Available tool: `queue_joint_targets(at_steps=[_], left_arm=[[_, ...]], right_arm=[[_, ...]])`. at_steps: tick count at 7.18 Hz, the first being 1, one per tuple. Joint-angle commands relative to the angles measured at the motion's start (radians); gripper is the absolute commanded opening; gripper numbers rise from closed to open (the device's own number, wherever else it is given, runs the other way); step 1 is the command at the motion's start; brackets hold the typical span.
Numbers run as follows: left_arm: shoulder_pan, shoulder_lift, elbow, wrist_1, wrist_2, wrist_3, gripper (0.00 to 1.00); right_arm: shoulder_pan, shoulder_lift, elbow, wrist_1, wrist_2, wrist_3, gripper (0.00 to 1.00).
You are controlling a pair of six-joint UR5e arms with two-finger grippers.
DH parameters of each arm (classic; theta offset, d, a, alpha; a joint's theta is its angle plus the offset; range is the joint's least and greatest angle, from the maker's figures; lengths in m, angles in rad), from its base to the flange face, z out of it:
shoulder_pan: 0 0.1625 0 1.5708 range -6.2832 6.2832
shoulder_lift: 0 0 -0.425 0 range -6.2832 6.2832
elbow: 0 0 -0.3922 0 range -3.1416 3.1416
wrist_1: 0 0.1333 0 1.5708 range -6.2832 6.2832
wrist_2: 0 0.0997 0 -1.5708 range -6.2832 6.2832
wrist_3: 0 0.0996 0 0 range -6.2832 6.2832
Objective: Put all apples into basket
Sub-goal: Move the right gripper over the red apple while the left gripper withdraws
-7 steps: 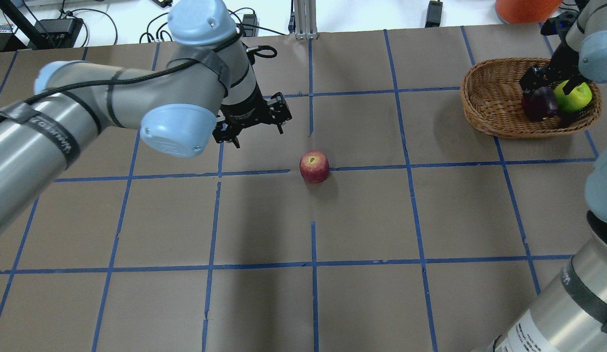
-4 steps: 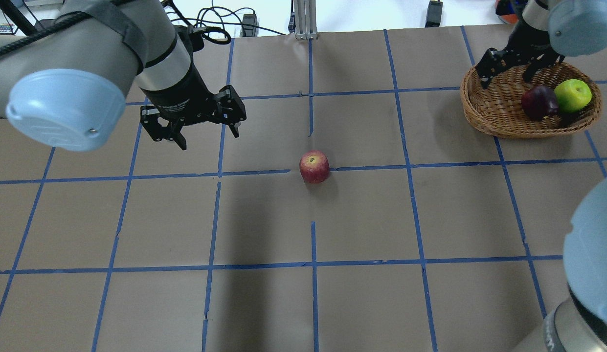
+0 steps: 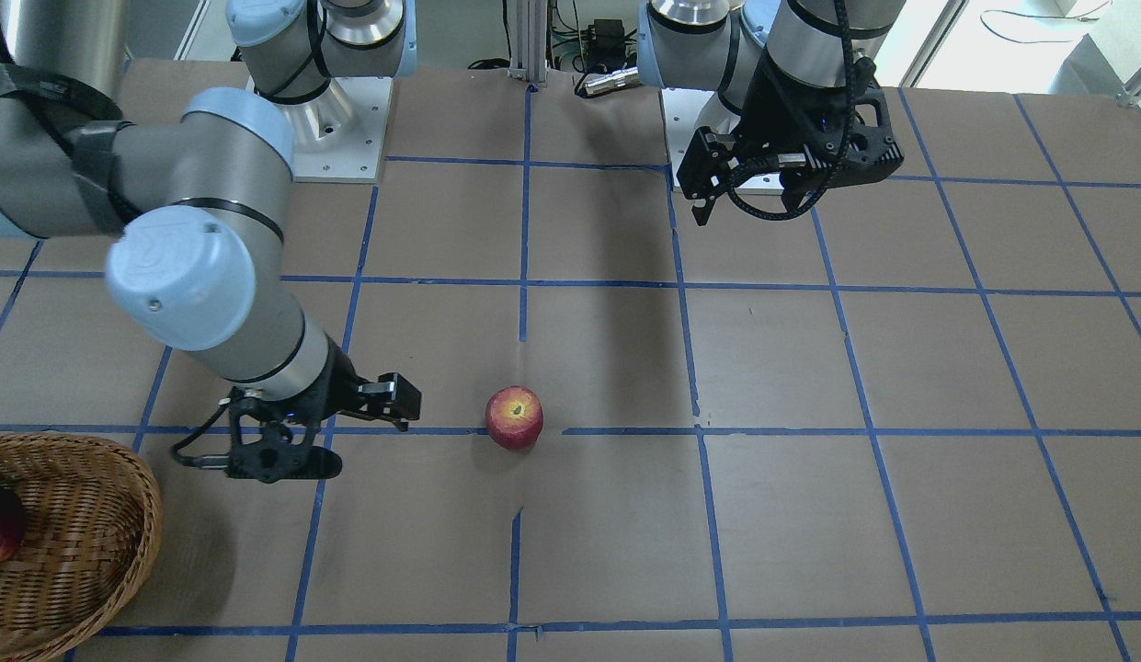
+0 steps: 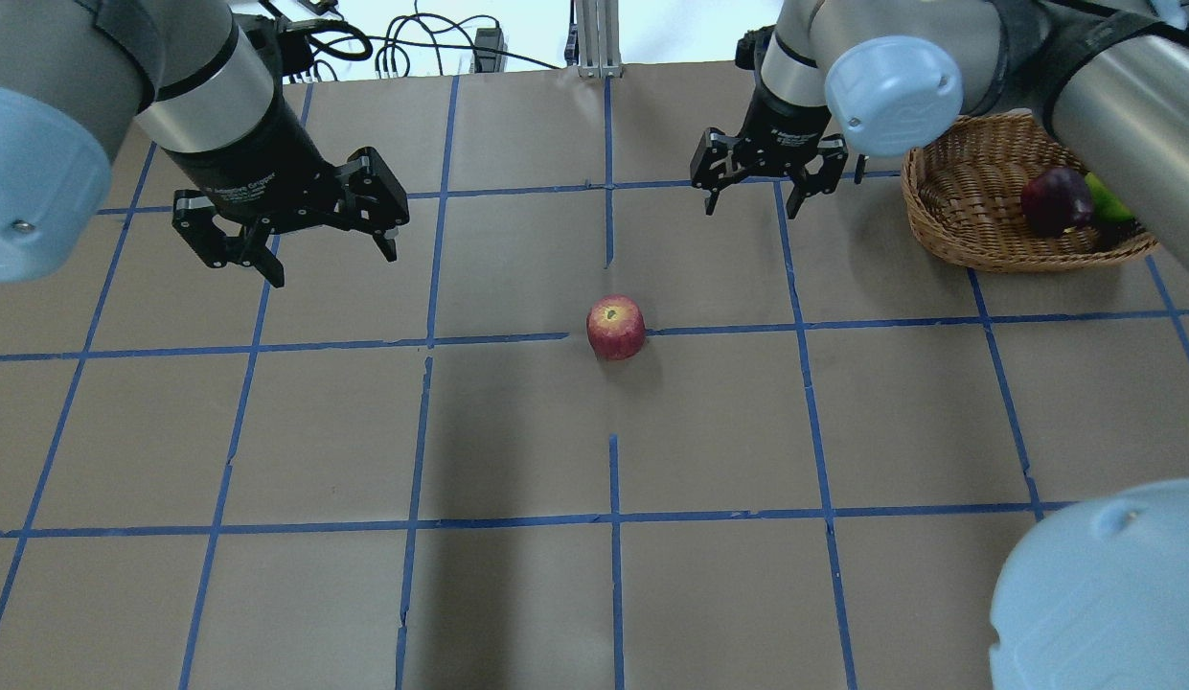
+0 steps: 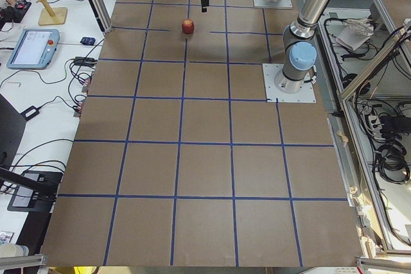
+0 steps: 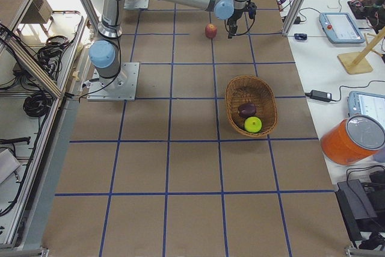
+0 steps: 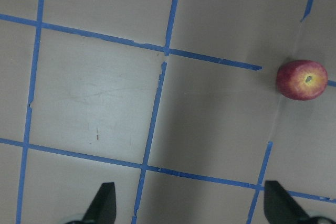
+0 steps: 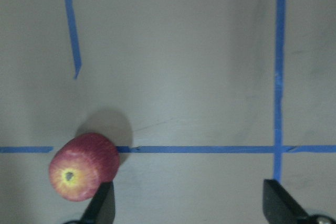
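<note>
A red apple with a yellowish top sits alone on the brown table near its middle; it also shows in the front view. The wicker basket stands at the far right and holds the maroon apple and the green apple, the green one partly hidden by my right arm. My right gripper is open and empty, between basket and red apple; the red apple lies beside one fingertip in its wrist view. My left gripper is open and empty, far left of the red apple.
Blue tape lines grid the table. An aluminium post and cables stand at the far edge. In the right side view an orange container and tablets sit on the bench beyond the basket.
My right gripper has left the basket and swung left toward the table's middle, leaving the maroon apple in the basket. My left gripper has moved left, away from the red apple. The red apple has not moved.
</note>
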Motion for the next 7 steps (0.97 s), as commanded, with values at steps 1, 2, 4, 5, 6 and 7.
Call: queue_joint_targets(at_steps=[1,2,4,5,6,7], left_arm=[[0.008,-0.001,-0.005,0.049,0.001,0.003,1.0],[0.008,0.001,-0.008,0.055,0.001,0.003,1.0],[0.009,-0.001,-0.008,0.061,0.001,0.003,1.0],[0.009,-0.001,-0.008,0.06,0.001,0.005,1.0],[0.009,-0.001,-0.008,0.061,0.001,0.005,1.0],[0.011,-0.001,-0.008,0.061,0.001,0.005,1.0]], right_arm=[[0.089,0.016,0.095,-0.078,0.063,0.198,1.0],[0.124,0.04,0.115,-0.132,0.061,0.235,1.0],[0.164,0.094,0.115,-0.16,0.061,0.28,1.0],[0.168,0.109,0.114,-0.165,0.06,0.28,1.0],[0.168,0.12,0.114,-0.165,0.061,0.278,1.0],[0.168,0.128,0.112,-0.166,0.095,0.278,1.0]])
